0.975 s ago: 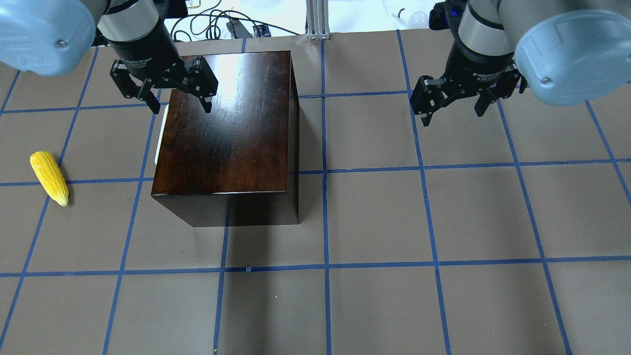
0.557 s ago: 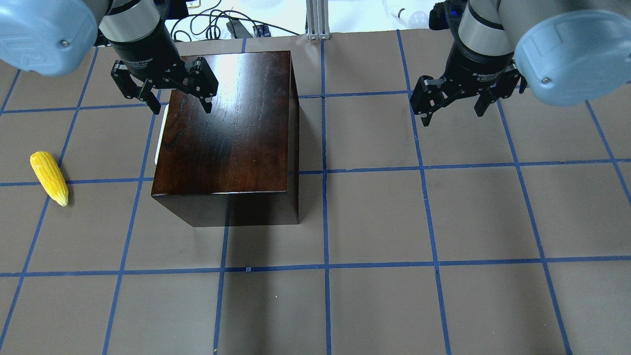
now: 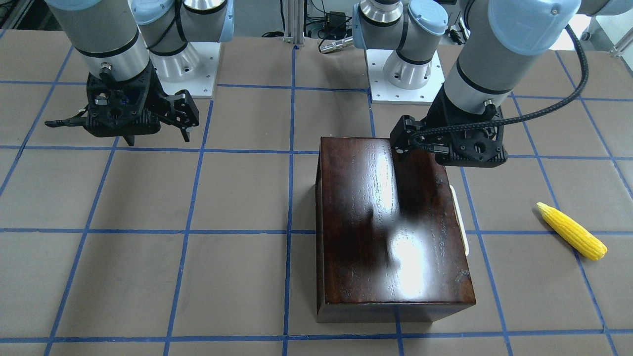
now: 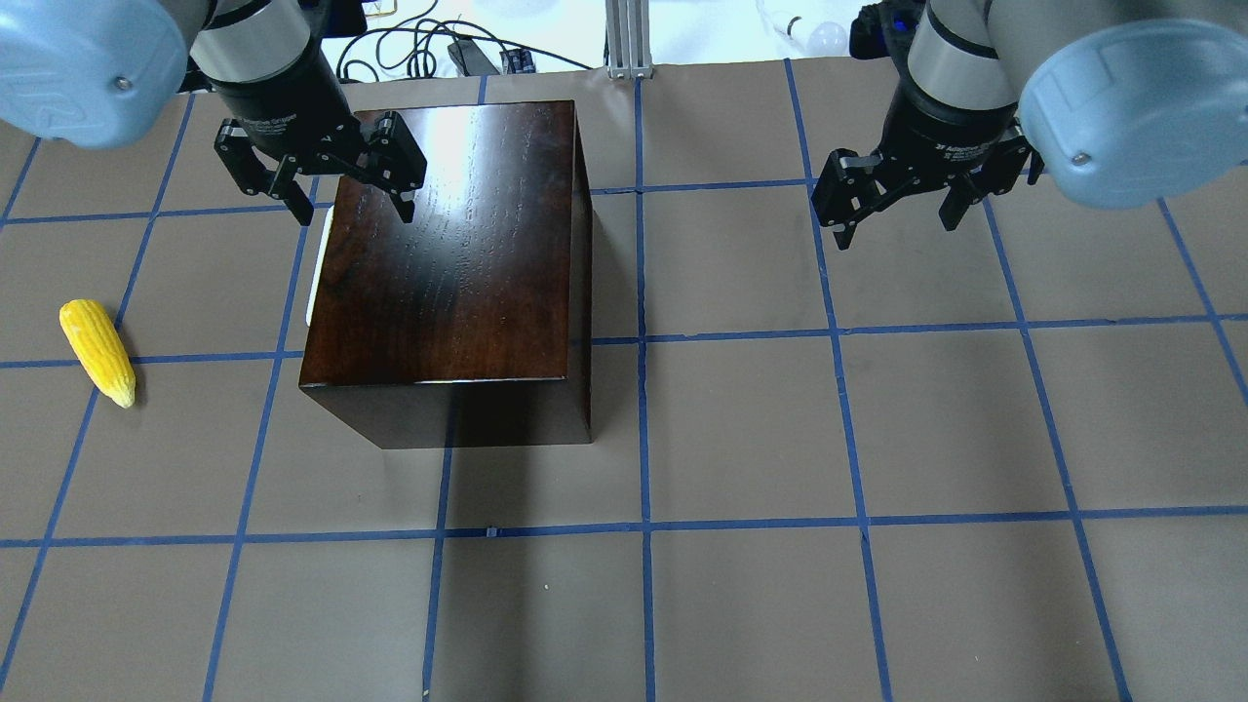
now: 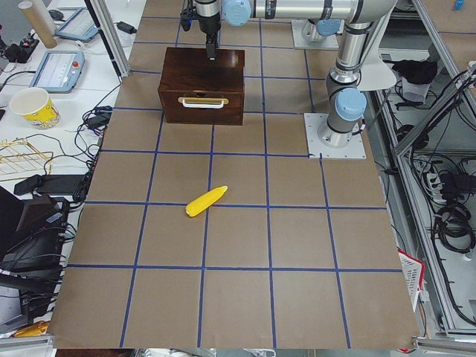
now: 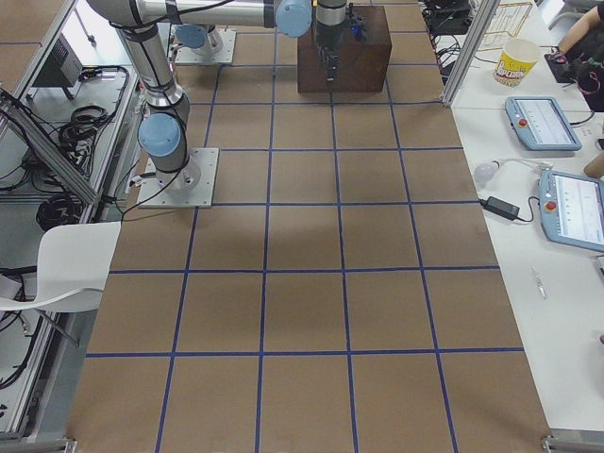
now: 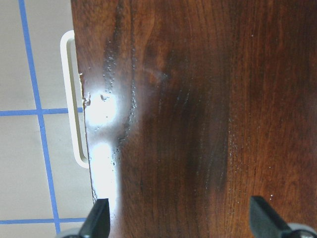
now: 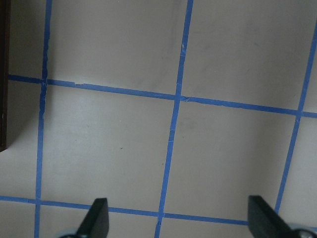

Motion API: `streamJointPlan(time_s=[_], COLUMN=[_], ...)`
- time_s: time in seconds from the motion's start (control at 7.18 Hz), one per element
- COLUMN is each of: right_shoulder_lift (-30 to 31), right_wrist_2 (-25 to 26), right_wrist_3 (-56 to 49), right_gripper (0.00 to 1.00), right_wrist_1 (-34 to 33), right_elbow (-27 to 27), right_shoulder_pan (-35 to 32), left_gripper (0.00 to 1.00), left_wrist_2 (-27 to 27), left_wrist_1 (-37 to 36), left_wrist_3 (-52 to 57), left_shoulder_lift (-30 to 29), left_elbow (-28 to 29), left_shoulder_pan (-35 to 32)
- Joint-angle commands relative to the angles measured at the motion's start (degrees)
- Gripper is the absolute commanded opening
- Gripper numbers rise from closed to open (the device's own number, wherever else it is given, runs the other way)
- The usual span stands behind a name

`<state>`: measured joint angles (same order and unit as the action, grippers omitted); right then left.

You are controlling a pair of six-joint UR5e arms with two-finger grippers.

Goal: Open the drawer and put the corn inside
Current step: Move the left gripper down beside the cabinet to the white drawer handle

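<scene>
The glossy dark-brown wooden box [image 4: 448, 253] stands on the table with its drawer [image 5: 202, 106] shut; the drawer's white handle [image 7: 74, 99] shows along the box's left side. The yellow corn [image 4: 97, 351] lies on the table well to the left of the box, and also shows in the front-facing view [image 3: 571, 231]. My left gripper [image 4: 351, 200] is open and empty, hovering above the box's back-left top corner. My right gripper [image 4: 897, 219] is open and empty, hovering over bare table to the right of the box.
The table is covered in brown paper [image 4: 741, 439] with a blue tape grid. Cables [image 4: 419, 49] and an aluminium post [image 4: 629, 39] sit beyond the back edge. The arm bases [image 3: 400, 74] stand behind the box.
My left gripper has shifted slightly to the left, toward the box's handle side. The right gripper, box and corn have not moved.
</scene>
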<state>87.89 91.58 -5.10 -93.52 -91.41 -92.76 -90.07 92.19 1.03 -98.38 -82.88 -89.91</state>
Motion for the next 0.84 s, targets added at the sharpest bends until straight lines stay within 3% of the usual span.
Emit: streamJointPlan(time_s=[0.0,0.56,0.7], right_shoulder_lift=[0.0,0.0,0.0], right_wrist_2=[0.0,0.0,0.0], right_wrist_3=[0.0,0.0,0.0], right_gripper=[1.0,1.0,1.0], right_wrist_1=[0.0,0.0,0.0], right_elbow=[0.0,0.0,0.0], right_shoulder_pan=[0.0,0.0,-0.1], left_gripper=[1.0,1.0,1.0], left_wrist_2=[0.1,1.8,4.5], left_wrist_1=[-1.7,-3.9,-3.9], left_wrist_3=[0.6,11.9,14.6], left_shoulder_lift=[-0.5,-2.0,-2.4], left_elbow=[0.3,0.7,0.7], left_shoulder_pan=[2.7,12.1,15.4])
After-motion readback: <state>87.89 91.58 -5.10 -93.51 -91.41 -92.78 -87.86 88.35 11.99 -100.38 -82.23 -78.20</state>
